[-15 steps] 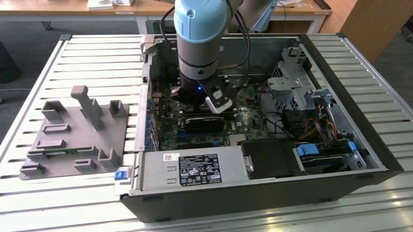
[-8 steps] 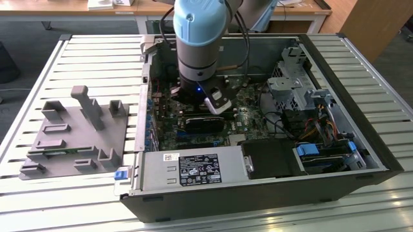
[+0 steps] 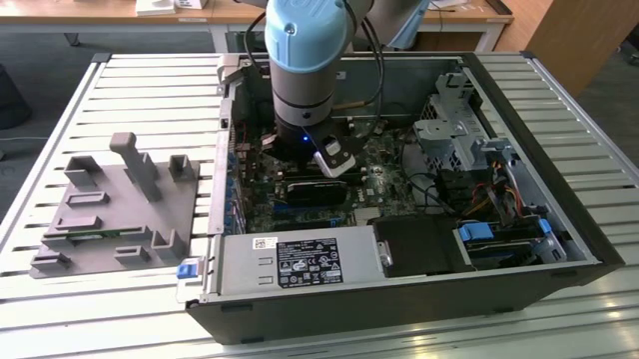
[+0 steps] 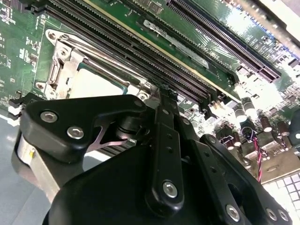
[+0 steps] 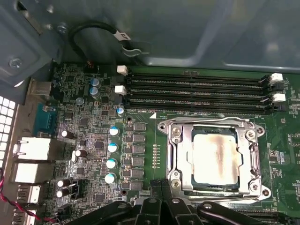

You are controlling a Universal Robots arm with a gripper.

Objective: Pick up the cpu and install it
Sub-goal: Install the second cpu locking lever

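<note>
The cpu, a flat square chip with a silver-grey, slightly stained top, lies inside the metal-framed socket on the green motherboard. It also shows in the second wrist view as the pale cpu within the socket frame. My gripper is shut with nothing in it, its tips just beside the socket frame's edge and clear of the chip. In the second wrist view the gripper points at the board between the socket and the memory slots. The arm reaches down into the open computer case.
Black memory slots run along one side of the socket. Capacitors and rear ports sit on another. A power supply, a drive cage and cables crowd the case. A grey fixture tray lies on the slatted table at the exterior view's left.
</note>
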